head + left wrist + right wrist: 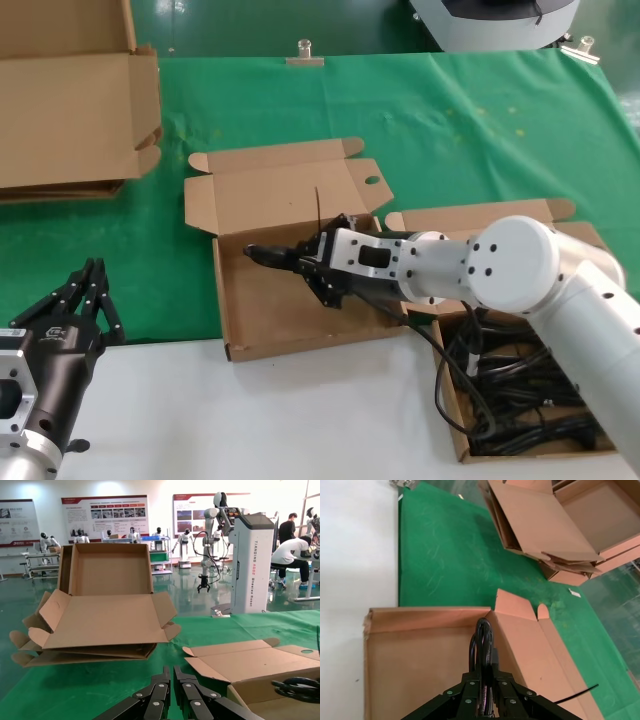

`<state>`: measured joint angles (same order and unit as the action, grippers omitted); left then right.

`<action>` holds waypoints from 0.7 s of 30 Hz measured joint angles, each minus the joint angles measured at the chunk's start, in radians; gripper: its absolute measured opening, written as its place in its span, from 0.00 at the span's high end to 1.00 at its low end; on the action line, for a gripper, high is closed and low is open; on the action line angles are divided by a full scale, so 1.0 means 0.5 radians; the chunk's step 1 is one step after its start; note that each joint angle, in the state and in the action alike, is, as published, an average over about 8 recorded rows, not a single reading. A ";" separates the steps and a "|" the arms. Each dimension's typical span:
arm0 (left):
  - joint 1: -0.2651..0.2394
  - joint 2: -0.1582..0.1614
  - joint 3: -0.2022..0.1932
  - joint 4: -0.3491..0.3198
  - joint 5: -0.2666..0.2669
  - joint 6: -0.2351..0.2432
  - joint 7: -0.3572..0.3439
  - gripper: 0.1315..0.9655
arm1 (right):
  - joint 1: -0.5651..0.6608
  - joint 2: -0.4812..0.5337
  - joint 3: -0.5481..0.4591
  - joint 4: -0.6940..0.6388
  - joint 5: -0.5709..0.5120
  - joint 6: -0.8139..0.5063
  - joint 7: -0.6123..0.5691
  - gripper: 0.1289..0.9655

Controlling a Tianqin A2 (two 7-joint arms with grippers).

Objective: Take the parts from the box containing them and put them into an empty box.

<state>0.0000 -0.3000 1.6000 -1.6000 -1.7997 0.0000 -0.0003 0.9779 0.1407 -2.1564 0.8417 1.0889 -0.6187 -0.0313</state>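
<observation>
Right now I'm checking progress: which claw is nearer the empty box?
Right. The right claw hangs over the empty box, gripping a cord; the left claw sits off beside it.

The right arm reaches toward nine o'clock, its end effector [272,256] clamped together, fingers pointing the same way. The left end effector [88,290] rests low at eight o'clock, fingers together.

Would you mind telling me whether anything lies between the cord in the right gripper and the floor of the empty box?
Nothing visible does. The right gripper holds a cord above the empty box, whose floor under it is bare cardboard, its lid folded back. The left gripper waits off to the side.
</observation>
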 joint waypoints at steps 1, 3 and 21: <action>0.000 0.000 0.000 0.000 0.000 0.000 0.000 0.95 | 0.005 -0.011 0.003 -0.023 0.009 0.015 -0.020 0.94; 0.000 0.000 0.000 0.000 0.000 0.000 0.000 0.95 | 0.012 -0.027 0.007 -0.056 0.023 0.038 -0.051 0.94; 0.000 0.000 0.000 0.000 0.000 0.000 0.000 0.95 | -0.012 -0.021 0.021 -0.083 0.040 0.063 -0.087 0.85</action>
<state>0.0000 -0.3000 1.6000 -1.6000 -1.7997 0.0000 -0.0003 0.9717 0.1303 -2.1461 0.8000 1.1087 -0.5870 -0.0748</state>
